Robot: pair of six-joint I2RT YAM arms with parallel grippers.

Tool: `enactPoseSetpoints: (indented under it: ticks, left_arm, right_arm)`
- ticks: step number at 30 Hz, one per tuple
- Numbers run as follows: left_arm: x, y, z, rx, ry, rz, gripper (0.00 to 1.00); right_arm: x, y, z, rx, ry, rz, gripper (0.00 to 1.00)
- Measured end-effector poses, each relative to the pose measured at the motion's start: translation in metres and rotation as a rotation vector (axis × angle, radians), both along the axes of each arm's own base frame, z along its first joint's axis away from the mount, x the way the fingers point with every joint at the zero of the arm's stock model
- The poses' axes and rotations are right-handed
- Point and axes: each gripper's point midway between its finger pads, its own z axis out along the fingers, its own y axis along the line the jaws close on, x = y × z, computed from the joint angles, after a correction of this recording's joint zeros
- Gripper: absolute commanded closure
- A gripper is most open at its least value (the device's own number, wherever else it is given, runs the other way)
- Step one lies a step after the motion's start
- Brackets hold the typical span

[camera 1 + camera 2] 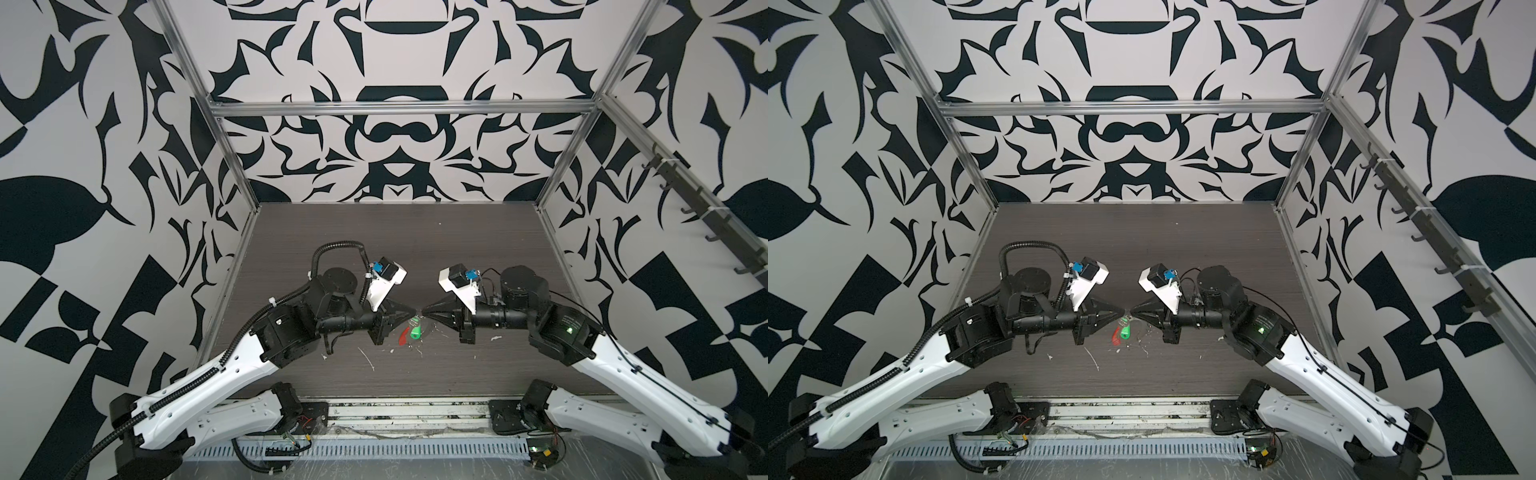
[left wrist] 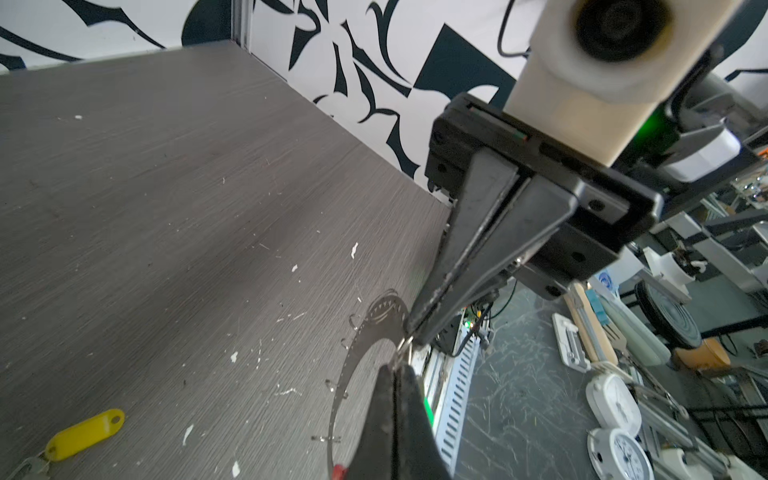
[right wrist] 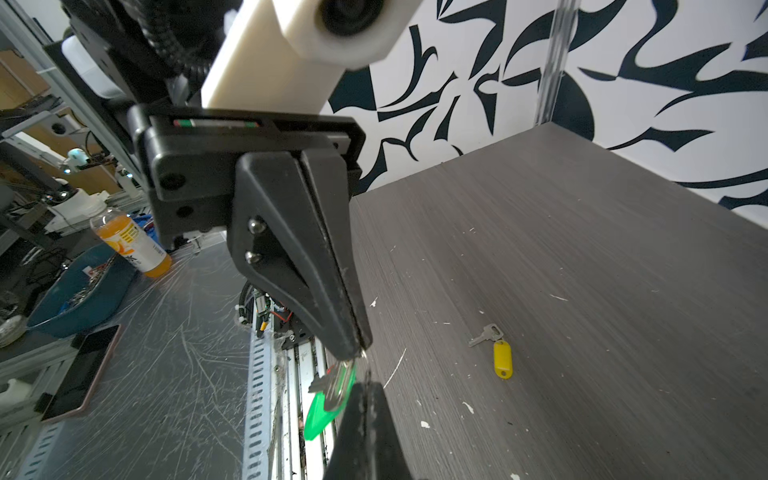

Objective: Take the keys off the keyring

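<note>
Lab: aluminium-framed cell [image 1: 399, 109], cluttered benches [image 2: 623, 353].

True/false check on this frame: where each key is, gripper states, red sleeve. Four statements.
1. The yellow-tagged key lies on the table, apart from both grippers. True.
2. The green-tagged key lies flat on the table. False: it hangs just below the gripper tips.
3. The left gripper and right gripper are wide open. False: both are shut, meeting tip to tip.
4. In both top views the red sleeve shows right beside the green-tagged key. True.
</note>
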Motion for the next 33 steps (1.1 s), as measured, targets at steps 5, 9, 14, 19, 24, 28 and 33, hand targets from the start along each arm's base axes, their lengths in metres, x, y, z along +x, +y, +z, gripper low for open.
enactPoseSetpoints:
  ticks: [5, 9, 14, 19, 24, 28, 33]
  left_arm:
    - [-0.002, -0.001, -0.009, 0.059, 0.000, -0.026, 0.67]
    - [0.013, 0.004, -0.018, 0.107, -0.011, 0.056, 0.58]
    - [0.030, 0.024, -0.004, 0.066, -0.083, 0.203, 0.54]
    - [0.031, 0.043, 0.010, -0.021, -0.183, 0.306, 0.54]
    - [0.022, 0.022, -0.002, 0.020, -0.314, 0.326, 0.53]
    - [0.015, -0.003, -0.021, 0.099, -0.442, 0.327, 0.51]
    - [0.018, -0.008, -0.039, 0.169, -0.575, 0.375, 0.47]
  right_arm:
    - [-0.002, 0.003, -0.004, 0.000, 0.051, 0.020, 1.00]
    - [0.007, 0.005, -0.011, -0.016, 0.100, -0.027, 1.00]
    - [0.023, 0.001, -0.021, -0.048, 0.151, -0.137, 1.00]
    - [0.041, -0.006, -0.028, -0.066, 0.179, -0.265, 1.00]
    - [0.055, -0.010, -0.032, -0.074, 0.201, -0.354, 1.00]
    - [0.060, -0.012, -0.032, -0.072, 0.209, -0.390, 1.00]
    - [0.063, -0.012, -0.025, -0.055, 0.200, -0.399, 1.00]
